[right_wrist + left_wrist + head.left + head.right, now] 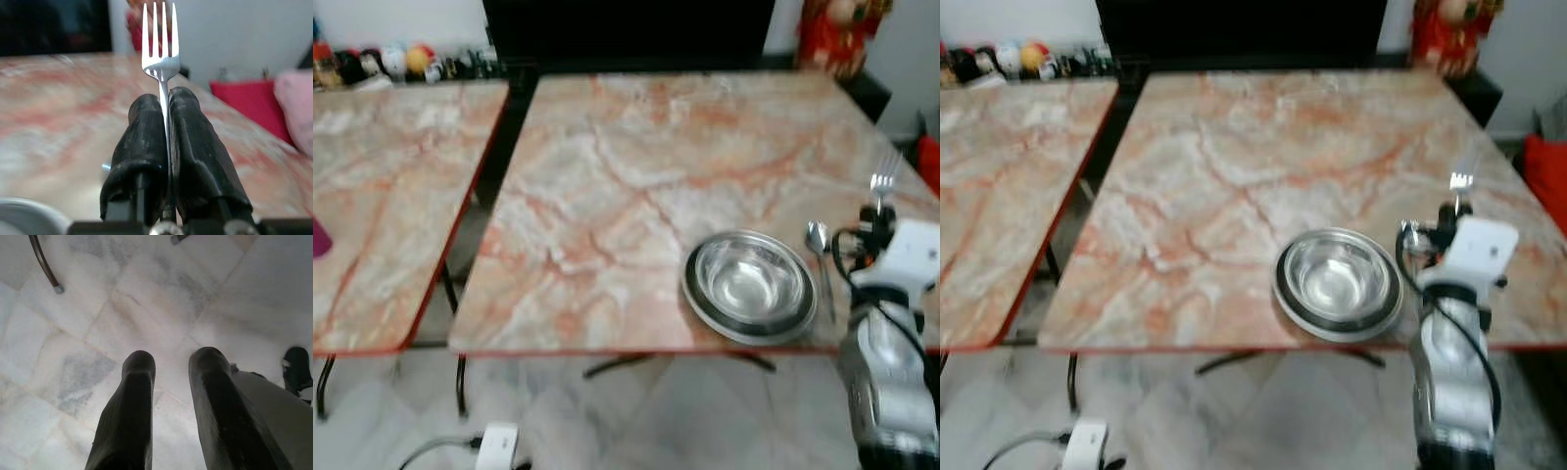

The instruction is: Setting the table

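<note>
From the head camera, you are looking down on a marble-patterned table with a red edge [607, 196]. A round shiny steel bowl [750, 285] sits near its front edge, toward your right. Just beside the bowl, on its right, a small steel spoon [819, 250] lies flat on the tabletop. Your right arm reaches up over the table's front right corner, and the right gripper [878, 208] holds a silver four-tined fork [884, 174] with its tines pointing forward, away from you, above the table past the spoon. A second matching table [382, 196] stands to your left, apart from the first.

Your left wrist camera looks down at pale marble floor tiles [161, 308]. The left gripper [171, 367] hangs there with its two black fingers parted and nothing between them.

Your right wrist camera shows the right gripper's fingers [190, 132] pressed together on the fork's thin handle, the tines reaching clear beyond the fingertips.
</note>
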Motion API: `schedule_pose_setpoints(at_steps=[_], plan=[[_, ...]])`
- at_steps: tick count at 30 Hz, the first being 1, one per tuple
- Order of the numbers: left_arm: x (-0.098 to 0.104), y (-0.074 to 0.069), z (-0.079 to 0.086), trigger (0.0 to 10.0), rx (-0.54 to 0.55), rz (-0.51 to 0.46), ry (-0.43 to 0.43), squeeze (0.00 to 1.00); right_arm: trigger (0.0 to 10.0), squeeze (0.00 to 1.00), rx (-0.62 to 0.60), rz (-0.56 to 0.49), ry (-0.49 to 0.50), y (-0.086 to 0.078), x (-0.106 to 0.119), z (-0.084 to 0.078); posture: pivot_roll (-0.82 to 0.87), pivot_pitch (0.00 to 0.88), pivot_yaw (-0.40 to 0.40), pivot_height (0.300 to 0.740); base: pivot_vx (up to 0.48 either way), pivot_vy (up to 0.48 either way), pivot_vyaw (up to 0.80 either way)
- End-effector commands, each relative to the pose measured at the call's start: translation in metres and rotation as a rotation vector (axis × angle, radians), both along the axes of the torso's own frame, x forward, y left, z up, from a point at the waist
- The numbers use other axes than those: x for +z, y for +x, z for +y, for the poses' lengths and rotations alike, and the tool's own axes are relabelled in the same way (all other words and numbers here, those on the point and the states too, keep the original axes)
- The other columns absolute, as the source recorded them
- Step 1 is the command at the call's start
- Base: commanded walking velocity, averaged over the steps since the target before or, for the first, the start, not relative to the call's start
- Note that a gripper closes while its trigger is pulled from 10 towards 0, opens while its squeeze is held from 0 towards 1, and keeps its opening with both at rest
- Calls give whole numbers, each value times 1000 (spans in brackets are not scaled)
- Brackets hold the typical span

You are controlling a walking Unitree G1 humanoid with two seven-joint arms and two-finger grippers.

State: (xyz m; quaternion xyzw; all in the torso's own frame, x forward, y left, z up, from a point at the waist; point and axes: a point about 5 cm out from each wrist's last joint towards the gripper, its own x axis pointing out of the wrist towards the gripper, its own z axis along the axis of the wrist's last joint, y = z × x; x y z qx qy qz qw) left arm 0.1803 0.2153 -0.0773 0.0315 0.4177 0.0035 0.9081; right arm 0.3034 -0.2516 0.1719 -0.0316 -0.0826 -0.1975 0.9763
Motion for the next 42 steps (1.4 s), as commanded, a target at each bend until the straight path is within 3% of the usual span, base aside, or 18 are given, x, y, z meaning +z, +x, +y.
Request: schedule_pose_setpoints(at_steps=[1,6,10,23,33,42], plan=[[-3,-6,0,10000,1,27,1,0,10000,0,-34,56,-3,7,-3,-10,-157,106,61,740,0,0,0],[-3,-6,0,10000,4,25,-2,0,10000,0,-35,123,51,21,-12,-16,-148,107,66,740,0,0,0],[-3,-6,0,10000,3,27,-4,0,10000,0,-59,257,55,33,-28,-24,-146,112,69,740,0,0,0],[-3,-5,2,10000,-1,25,-5,0,10000,0,-8,354,55,52,-41,-24,-132,118,86,740,0,0,0],[-2,-6,3,10000,-6,27,-3,0,10000,0,0,430,-1,53,-49,-31,-126,121,94,740,0,0,0],[-2,-6,3,10000,-7,26,-2,0,10000,0,21,447,22,52,-56,-31,-120,120,97,740,0,0,0]])
